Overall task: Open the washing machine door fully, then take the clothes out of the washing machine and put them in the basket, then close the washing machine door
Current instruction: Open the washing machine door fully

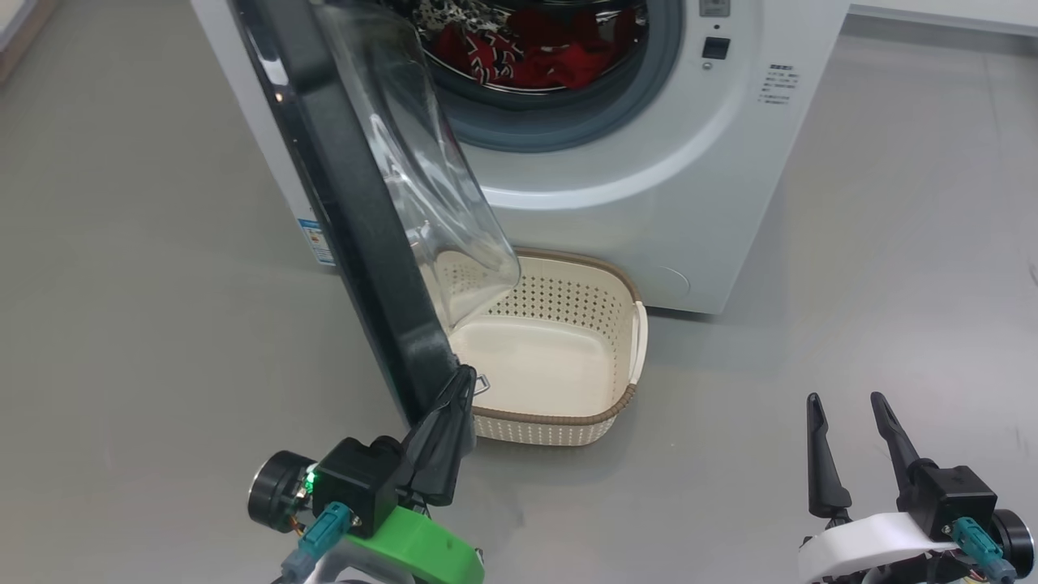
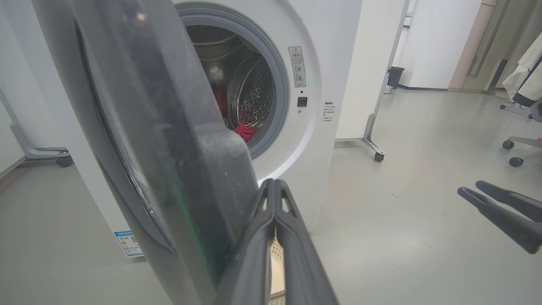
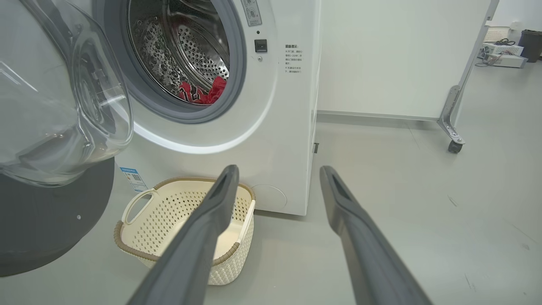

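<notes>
While its fingers are pressed together, the left gripper point(image 1: 463, 384) touches the lower edge of the door point(image 1: 350, 227); the right gripper point(image 1: 847, 402), spread and empty, hangs right of the basket point(image 1: 559, 423).

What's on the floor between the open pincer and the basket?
Nothing. In the head view, only bare grey floor lies between the right pincer and the basket.

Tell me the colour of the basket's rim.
Brown, with a woven look, around the cream basket; the right wrist view shows it best.
</notes>
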Controlling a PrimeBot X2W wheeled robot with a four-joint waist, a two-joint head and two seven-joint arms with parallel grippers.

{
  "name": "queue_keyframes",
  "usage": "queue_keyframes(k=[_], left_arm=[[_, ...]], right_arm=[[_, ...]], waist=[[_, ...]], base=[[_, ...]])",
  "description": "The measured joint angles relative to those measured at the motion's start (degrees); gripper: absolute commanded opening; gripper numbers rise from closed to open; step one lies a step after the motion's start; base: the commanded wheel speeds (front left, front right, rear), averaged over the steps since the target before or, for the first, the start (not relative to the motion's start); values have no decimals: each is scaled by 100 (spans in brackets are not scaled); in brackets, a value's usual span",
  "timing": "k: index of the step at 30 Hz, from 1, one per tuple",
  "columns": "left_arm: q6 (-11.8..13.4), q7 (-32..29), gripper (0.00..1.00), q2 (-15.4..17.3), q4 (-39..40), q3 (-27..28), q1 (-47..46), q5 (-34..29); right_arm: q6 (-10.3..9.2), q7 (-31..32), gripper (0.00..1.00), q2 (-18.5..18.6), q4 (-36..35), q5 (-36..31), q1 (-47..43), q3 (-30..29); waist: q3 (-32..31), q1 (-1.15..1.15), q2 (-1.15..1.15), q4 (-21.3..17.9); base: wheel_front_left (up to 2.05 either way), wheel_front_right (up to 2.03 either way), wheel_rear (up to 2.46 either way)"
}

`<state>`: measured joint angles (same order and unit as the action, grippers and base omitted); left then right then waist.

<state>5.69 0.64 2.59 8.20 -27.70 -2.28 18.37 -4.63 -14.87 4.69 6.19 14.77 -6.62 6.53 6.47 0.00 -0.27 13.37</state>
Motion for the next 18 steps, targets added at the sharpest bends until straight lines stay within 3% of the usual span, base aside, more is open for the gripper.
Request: queue_keyframes(k=[18], left_arm=[[15,69,0,0,-94,75,165,-2]], right_arm=[[47,0,100,-22,90,-74,-10,-47]], waist=[[-101,0,0,481]], base=[[0,0,0]])
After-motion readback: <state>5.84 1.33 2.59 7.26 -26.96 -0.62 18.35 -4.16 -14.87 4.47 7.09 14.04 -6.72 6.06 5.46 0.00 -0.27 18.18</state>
